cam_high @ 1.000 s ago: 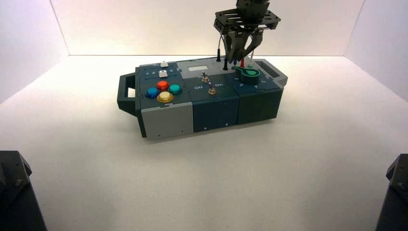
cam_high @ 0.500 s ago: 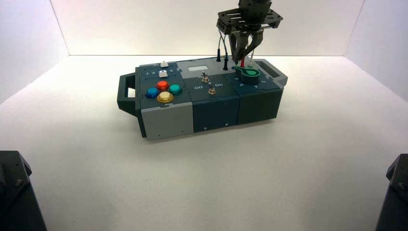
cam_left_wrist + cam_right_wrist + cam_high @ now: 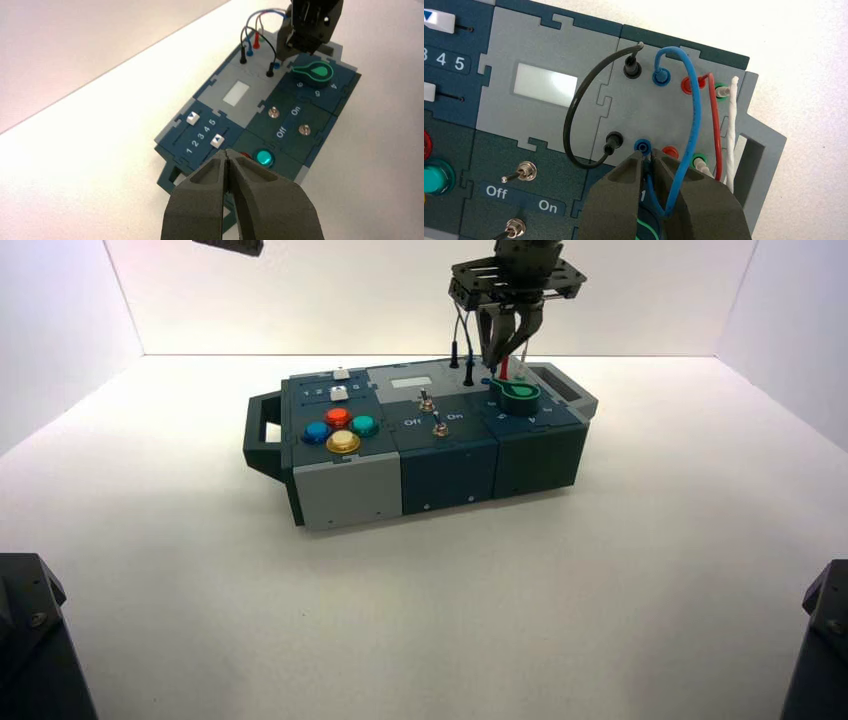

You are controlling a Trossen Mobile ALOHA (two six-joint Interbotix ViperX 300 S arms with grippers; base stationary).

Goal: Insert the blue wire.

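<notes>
Blue wire point(image 3: 694, 115) is looping over the grey panel point(image 3: 651, 117) at the right part of the box point(image 3: 447, 465). One of its ends is sitting in the far blue socket point(image 3: 661, 77), and the other is running down, bending sharply and coming back up between the tips of the right tool point(image 3: 646, 159). That tool is standing narrow, pinching the wire's loose end, and it's pointing down right beside the near blue socket point(image 3: 642, 145). The hole of that socket is showing just past the fingertips, so the held end is sitting outside it.

Next to it, on the side toward the little window point(image 3: 545, 84), the black wire point(image 3: 570, 117) is bowing between two black sockets, with both ends plugged in. Across the panel, the red wire point(image 3: 716, 125) is running from the far red socket point(image 3: 686, 85) toward the near side, its lower end hiding behind the tool. The white wire point(image 3: 731, 125) is running beside it, near the grey handle point(image 3: 756, 160). The green-edged knob point(image 3: 515, 397) is sitting close below the right tool.

Over at the left, the left tool point(image 3: 226, 154) is waiting above the box's left end, its two fingers closing against each other.
</notes>
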